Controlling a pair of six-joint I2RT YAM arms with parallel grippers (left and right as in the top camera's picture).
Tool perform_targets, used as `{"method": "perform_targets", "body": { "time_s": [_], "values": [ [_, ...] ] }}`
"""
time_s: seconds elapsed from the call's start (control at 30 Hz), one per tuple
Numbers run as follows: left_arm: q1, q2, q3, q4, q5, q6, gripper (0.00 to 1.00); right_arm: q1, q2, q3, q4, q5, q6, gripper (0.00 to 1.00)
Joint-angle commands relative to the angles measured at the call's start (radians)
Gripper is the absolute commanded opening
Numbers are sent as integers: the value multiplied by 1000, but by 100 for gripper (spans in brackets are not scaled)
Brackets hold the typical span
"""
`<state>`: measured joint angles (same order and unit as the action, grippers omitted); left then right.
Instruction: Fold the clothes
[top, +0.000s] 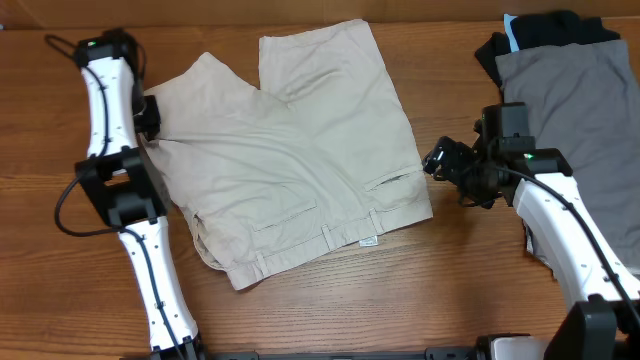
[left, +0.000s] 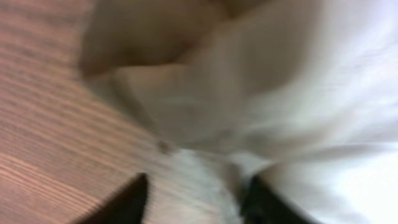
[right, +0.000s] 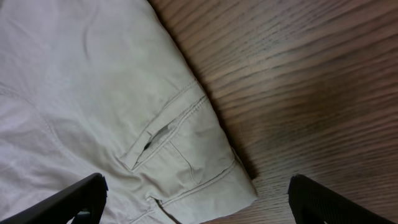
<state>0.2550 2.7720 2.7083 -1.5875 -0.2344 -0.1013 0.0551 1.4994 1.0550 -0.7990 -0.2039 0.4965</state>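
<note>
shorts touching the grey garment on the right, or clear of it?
Apart. The overhead view shows a plain stretch of bare table between the right edge of the shorts and the grey garment; no fabric bridges it.

Left wrist view blurred, shorts (left: 249, 93) indistinct; grey garment (top: 580, 110) cut by right edge of overhead view.

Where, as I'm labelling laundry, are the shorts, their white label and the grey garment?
shorts (top: 300, 150), overhead view, middle of the fabric.
white label (top: 368, 241), overhead view, its centre.
grey garment (top: 580, 120), overhead view, flat middle.
</note>
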Motion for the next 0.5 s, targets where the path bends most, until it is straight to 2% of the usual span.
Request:
{"method": "perform_targets", "body": {
  "time_s": [0.0, 0.07, 0.1, 0.23, 0.47],
  "values": [
    [8, 21, -5, -30, 89, 51, 65, 12, 16, 5, 5, -19, -7, 96],
    [21, 15, -3, -35, 125, 54, 71, 12, 17, 5, 5, -23, -7, 96],
    [26, 12, -2, -37, 145, 53, 77, 12, 17, 5, 4, -25, -7, 97],
    [34, -36, 16, -63, 192, 53, 84, 12, 16, 6, -16, -27, -8, 100],
    [33, -251, 60, -57, 230, 58, 100, 12, -11, 24, -30, -66, -10, 100]
  ]
}}
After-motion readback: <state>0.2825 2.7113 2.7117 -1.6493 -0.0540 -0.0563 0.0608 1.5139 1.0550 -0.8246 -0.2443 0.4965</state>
